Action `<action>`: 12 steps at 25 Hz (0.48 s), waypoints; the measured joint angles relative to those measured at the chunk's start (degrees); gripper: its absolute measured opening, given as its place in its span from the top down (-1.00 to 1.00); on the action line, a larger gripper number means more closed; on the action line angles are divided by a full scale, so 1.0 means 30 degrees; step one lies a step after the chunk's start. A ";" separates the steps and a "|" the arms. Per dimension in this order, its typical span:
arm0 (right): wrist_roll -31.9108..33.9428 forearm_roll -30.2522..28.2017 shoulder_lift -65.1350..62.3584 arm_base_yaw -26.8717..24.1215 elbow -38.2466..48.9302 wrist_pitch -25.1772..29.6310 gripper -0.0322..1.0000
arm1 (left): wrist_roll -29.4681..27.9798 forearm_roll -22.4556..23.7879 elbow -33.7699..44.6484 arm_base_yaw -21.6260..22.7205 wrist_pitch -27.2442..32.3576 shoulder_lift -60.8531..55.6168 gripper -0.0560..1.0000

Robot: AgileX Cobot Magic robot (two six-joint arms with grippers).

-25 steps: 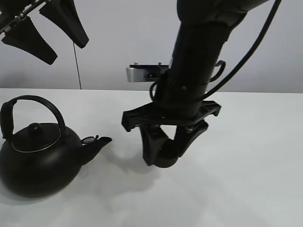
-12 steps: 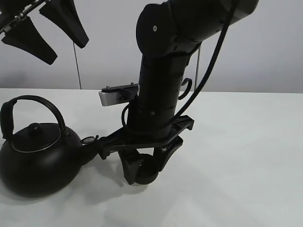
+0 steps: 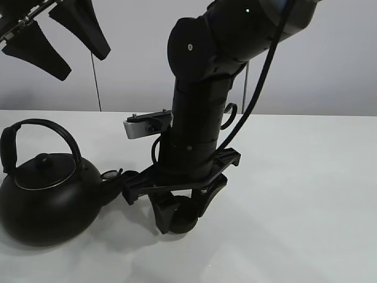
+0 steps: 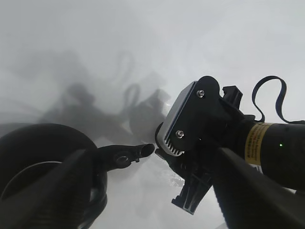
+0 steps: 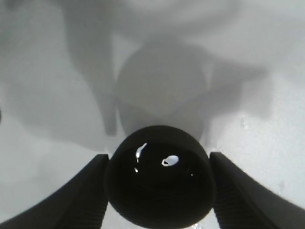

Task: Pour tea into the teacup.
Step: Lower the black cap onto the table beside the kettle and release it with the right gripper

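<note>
Found broad bare surface [image 3: 306,206] right of the right arm [image 3: 200,118], with room to pass. Found the middle blocked by that arm, standing near upright, right pincer [image 3: 179,219] low at the surface and filled by the teacup [image 5: 159,181]. Found the left side taken by the kettle [image 3: 41,206], handle arched above. Saw scarcely any gap between the spout [image 3: 121,180] and the pincer's crossbar; could not tell whether touching. Saw open air over the kettle, below the left pincer [image 3: 82,63], hung high with jaws apart.
</note>
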 joint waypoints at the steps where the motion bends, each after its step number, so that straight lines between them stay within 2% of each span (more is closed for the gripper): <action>1: 0.0015 0.0000 0.0020 0.0000 0.0000 0.0000 0.15 | 0.0000 0.0000 0.0000 0.0000 0.0000 0.0000 -0.08; 12: 0.0292 0.0000 0.0057 0.0000 0.0000 -0.0037 0.11 | 0.0000 0.0000 0.0000 0.0000 0.0000 0.0000 -0.08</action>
